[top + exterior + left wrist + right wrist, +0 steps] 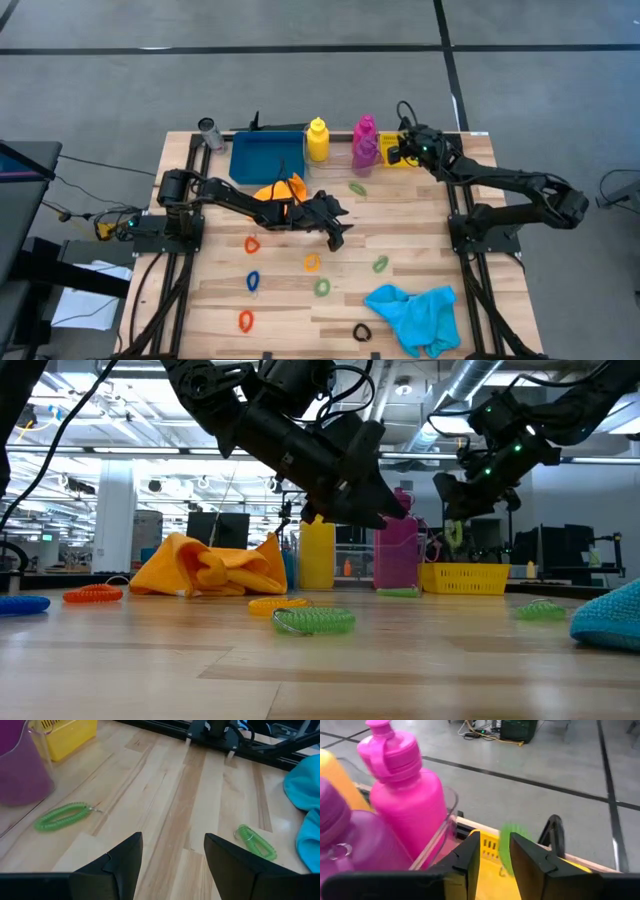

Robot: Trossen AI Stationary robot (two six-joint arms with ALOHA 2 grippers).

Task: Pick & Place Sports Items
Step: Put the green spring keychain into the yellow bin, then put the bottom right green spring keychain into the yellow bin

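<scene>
High view showed the right gripper [408,150] over the small yellow bin [392,158] at the far right of the table, beside the magenta bottle [364,130] and purple bottle [364,153]. In the right wrist view its fingers stood a narrow gap apart, with a blurred green ring [508,847] seen through that gap above the bin; whether the fingers touched it could not be told. The ring's long axis ran up and down. The yellow bottle [317,139] stood upright left of the magenta one, next to the blue tray [265,157]. The left gripper [338,235] hung empty near the table's middle, fingers about half open, just right of the orange cloth [279,190]. The cyan cloth [415,313] lay near right.
</scene>
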